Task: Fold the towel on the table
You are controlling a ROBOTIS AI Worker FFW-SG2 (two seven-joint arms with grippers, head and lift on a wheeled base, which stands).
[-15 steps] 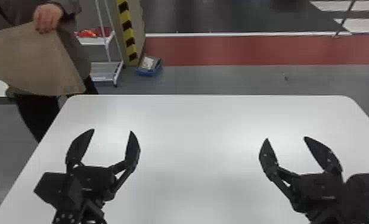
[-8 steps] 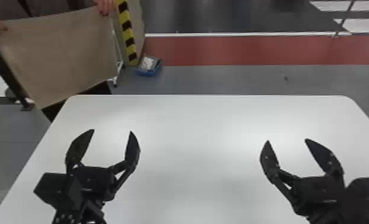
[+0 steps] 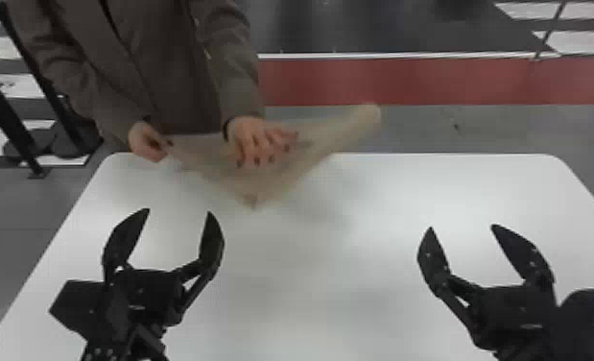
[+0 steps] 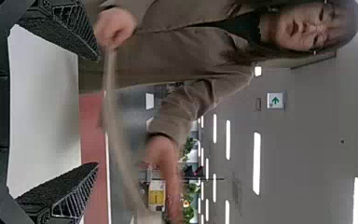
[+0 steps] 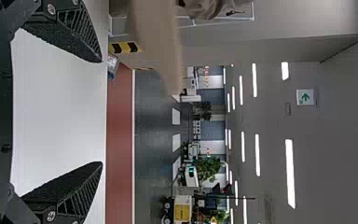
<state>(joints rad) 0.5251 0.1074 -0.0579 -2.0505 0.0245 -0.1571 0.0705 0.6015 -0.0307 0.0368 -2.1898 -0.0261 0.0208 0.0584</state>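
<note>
A person's two hands hold the beige towel (image 3: 281, 168) above the table's far edge, left of centre in the head view; it is blurred. Nearer the camera, my left gripper (image 3: 179, 211) stands open over the table's left part, nothing between its fingers. My right gripper (image 3: 462, 228) is likewise open over the right part, apart from the towel. From the left wrist, the towel (image 4: 116, 135) hangs beyond the spread fingers of the left gripper (image 4: 98, 112). The right wrist view has the towel (image 5: 156, 42) beyond the open right gripper (image 5: 101, 112).
The white table (image 3: 300, 297) spreads under both grippers, with rounded far corners. The person (image 3: 166, 62) stands behind its far left side, hands (image 3: 257, 141) over the far edge. A black metal frame (image 3: 7, 105) is on the floor at the far left.
The person has stepped in from the left to the far edge, bringing the towel rightward and over the table. Both grippers have stayed open and practically in place.
</note>
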